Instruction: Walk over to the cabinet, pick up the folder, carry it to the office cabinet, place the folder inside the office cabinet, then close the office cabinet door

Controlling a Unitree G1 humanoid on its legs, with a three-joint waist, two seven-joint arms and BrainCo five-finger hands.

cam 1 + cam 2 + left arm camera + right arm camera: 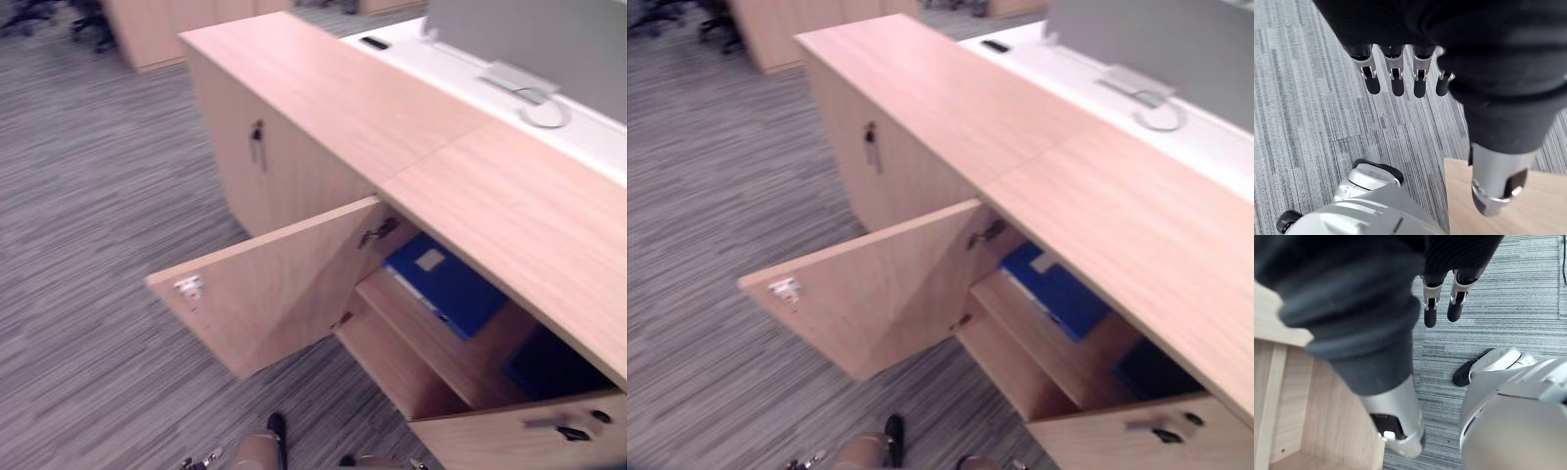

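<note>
L hand (1397,78) hangs w/ fingers straight & slack, thumb apart, nothing in its grasp. Grey carpet (1312,98) lies past its fingertips, and a pale wood panel (1547,210) sits just beside the thumb. R hand (1430,309) is the same: fingers straight, loose, empty, carpet beyond them, w/ the cabinet's bare wood interior (1298,406) close by on the thumb side.

The blue folder (446,284) is in neither hand. It lies flat on the shelf (431,348) inside the open compartment of the long wood cabinet (392,108), tucked under the top, a pale label on its cover. Something dark blue (549,367) sits lower & deeper in the compartment; can't tell what.

The compartment's left door (274,284) is swung wide out over the carpet, w/ a small metal catch near its free edge. The right door (529,431) is open too, its lock and dark-headed key showing. The next door along is closed, w/ a key (258,137) in its lock. A white desk (470,73) w/ a grey screen stands behind the cabinet.
</note>
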